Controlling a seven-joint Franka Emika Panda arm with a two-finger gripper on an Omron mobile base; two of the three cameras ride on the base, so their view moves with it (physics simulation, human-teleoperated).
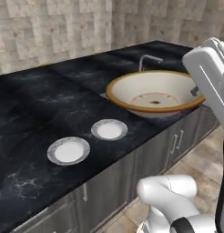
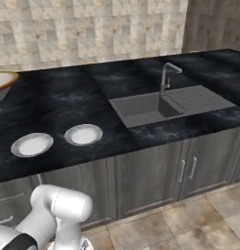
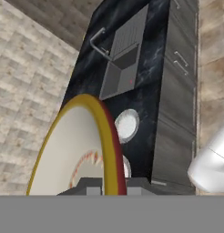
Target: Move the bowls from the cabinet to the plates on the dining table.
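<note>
From my left base camera I get the whole cream bowl [image 1: 155,93] at centre right, mouth up and level, floating over the desk [image 1: 36,109] with both plates [image 1: 109,129] lower left. The right base camera gives me just a sliver of bowl at its left edge, plus the open sink [image 2: 141,110] and tap [image 2: 167,75]. On the hand camera the rim runs edge-on up from the tool [image 3: 113,187], which I see pinching the bowl's rim
</note>
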